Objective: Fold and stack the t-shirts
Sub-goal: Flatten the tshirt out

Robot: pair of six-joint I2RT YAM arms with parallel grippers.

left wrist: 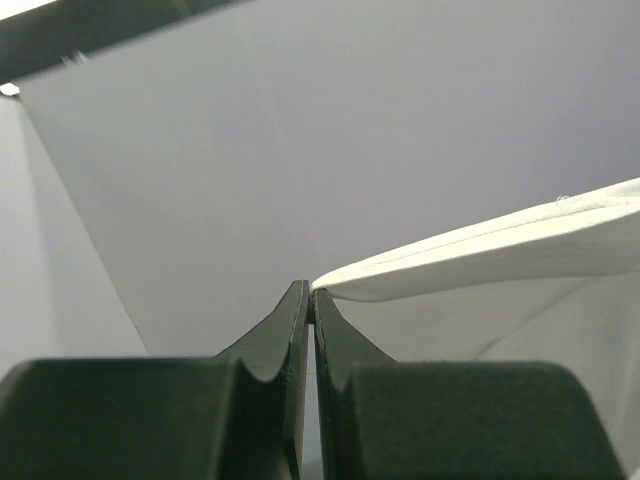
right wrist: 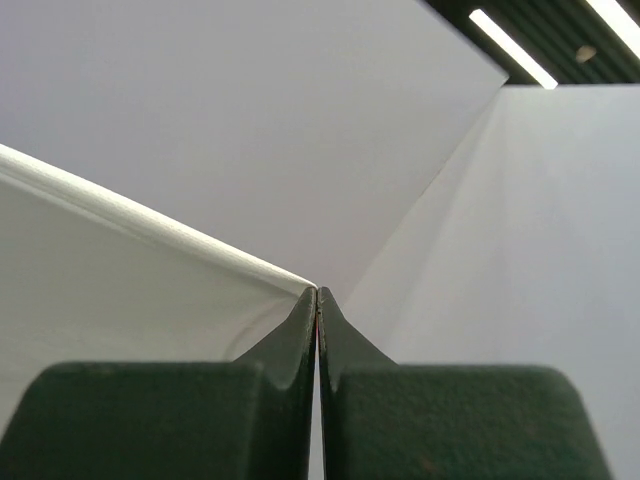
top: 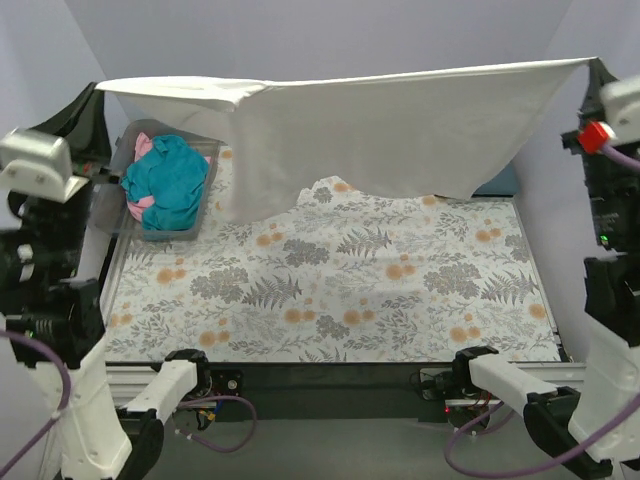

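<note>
While aloft, one white t-shirt (top: 400,130), one bin (top: 165,234).

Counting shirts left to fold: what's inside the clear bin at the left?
A teal t-shirt heaped in the bin, pink cloth peeking out beneath. Anything deeper is covered.

From above and behind the arm bases we look down and forward across the whole counter (top: 300,368), set far enough back to take in both raised arms. Our left wrist camera sits close behind the left pincer (left wrist: 312,292) and faces out past its tip. Our right wrist camera sits the same way behind the right pincer (right wrist: 317,290). All three views share the white t-shirt (top: 400,130), whose edge meets each pincer's tip.
</note>
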